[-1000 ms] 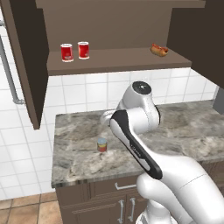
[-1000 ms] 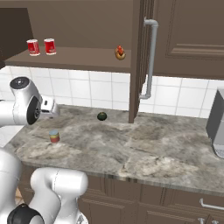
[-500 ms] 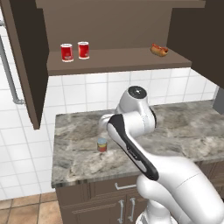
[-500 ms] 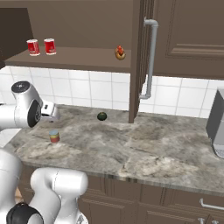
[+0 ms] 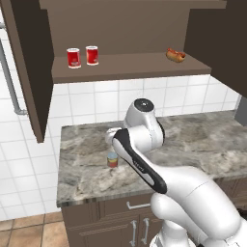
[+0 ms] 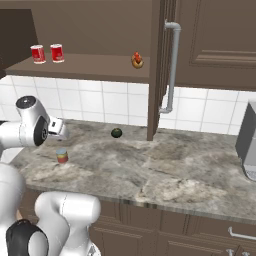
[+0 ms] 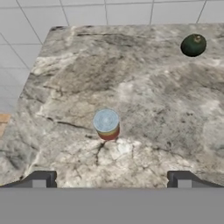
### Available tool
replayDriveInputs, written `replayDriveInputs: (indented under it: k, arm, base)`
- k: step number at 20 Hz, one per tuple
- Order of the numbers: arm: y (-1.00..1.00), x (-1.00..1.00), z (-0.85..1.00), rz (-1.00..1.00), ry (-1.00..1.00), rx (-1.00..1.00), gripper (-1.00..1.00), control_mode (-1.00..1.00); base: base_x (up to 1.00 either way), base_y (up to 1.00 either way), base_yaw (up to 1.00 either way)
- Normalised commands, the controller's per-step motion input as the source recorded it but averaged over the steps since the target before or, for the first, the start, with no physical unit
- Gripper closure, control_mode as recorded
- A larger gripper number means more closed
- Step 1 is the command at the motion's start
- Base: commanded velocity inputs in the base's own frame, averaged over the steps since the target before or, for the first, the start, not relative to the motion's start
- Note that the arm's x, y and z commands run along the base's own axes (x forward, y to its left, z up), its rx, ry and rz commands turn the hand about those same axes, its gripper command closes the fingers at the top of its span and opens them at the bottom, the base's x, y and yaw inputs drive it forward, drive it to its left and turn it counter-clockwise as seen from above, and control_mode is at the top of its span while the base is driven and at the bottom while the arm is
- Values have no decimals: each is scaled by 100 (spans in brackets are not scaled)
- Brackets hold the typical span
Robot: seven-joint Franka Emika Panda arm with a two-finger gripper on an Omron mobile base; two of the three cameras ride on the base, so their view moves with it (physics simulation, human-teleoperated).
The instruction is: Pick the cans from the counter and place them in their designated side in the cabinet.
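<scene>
Since a second ago the arm's upper joint has drifted a little further left over the tabletop (image 5: 87, 178), while the cans and everything else kept their places. From the wrist camera the hand (image 7: 111, 179) hangs above the stone with its two dark fingertips (image 7: 40, 179) spread wide apart and nothing between them, so it is released. The short can with the blue-grey top (image 7: 106, 124) stands upright on the tabletop just beyond the tips, about midway between them; the right base camera shows it near the left end of the slab (image 6: 62, 156) and the left base camera shows it just left of the arm (image 5: 112, 159). A dark green round fruit (image 7: 193, 44) lies well apart from it near the tiled wall. Two red cans (image 5: 82, 56) stand side by side at the left end of the cabinet (image 5: 29, 72) shelf, and a hot dog (image 5: 175, 55) lies toward the shelf's right end
</scene>
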Motion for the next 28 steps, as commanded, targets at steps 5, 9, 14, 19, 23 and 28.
replayDriveInputs:
  k: [5,9,14,19,23,28]
  arm:
    - [8,22,-18,-2,1,0,-100,-100]
    - [5,17,-22,-1,1,0,-100,-100]
    - [2,15,-25,-1,1,0,-100,-100]
    - [2,16,-28,-1,3,0,-100,-100]
    - [3,17,-29,-1,4,1,-100,-100]
    - [6,15,-26,-1,3,1,-100,-100]
  base:
    - [0,0,0]
    - [0,0,0]
    - [0,0,0]
    - [0,0,0]
    - [0,0,0]
    - [0,0,0]
